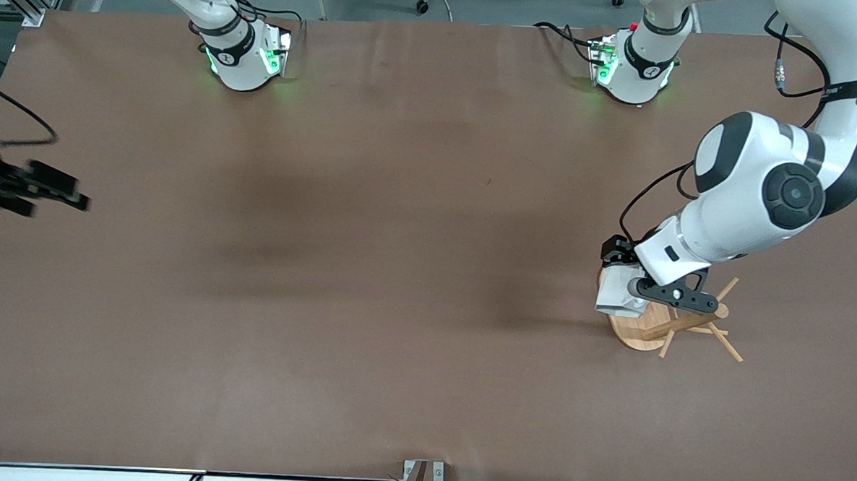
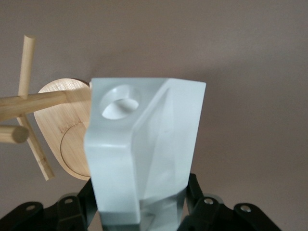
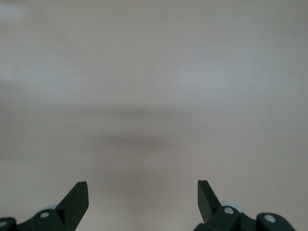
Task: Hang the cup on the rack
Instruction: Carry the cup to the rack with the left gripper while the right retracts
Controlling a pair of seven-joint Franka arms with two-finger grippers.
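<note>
Table (image 1: 398,268) was brown and mostly bare; the cup and rack sat at the left arm's end. Left arm reached down from its base w/ the left gripper (image 1: 633,282) over the rack (image 1: 638,333), jaws clamped on the cup (image 1: 618,292). Right gripper (image 1: 55,188) moved fast over the table edge at the right arm's end, fingers spread wide apart w/ nothing between, per the right wrist view.

Rack stood on its oval base, pegs angling out from the post. Cup was held in the air well above the base. In the left wrist view the cup (image 2: 144,144) had its handle hole (image 2: 118,101) facing away from the gripper, a peg (image 2: 33,102) just beside it but not through it.

Risks, my read: peg tip could miss the hole and hit the handle face, shoving the light rack or tipping it. Grip looked to be low on the cup body, so a bump might twist the cup in the jaws. Letting go before the peg was through = cup drops onto the base.
</note>
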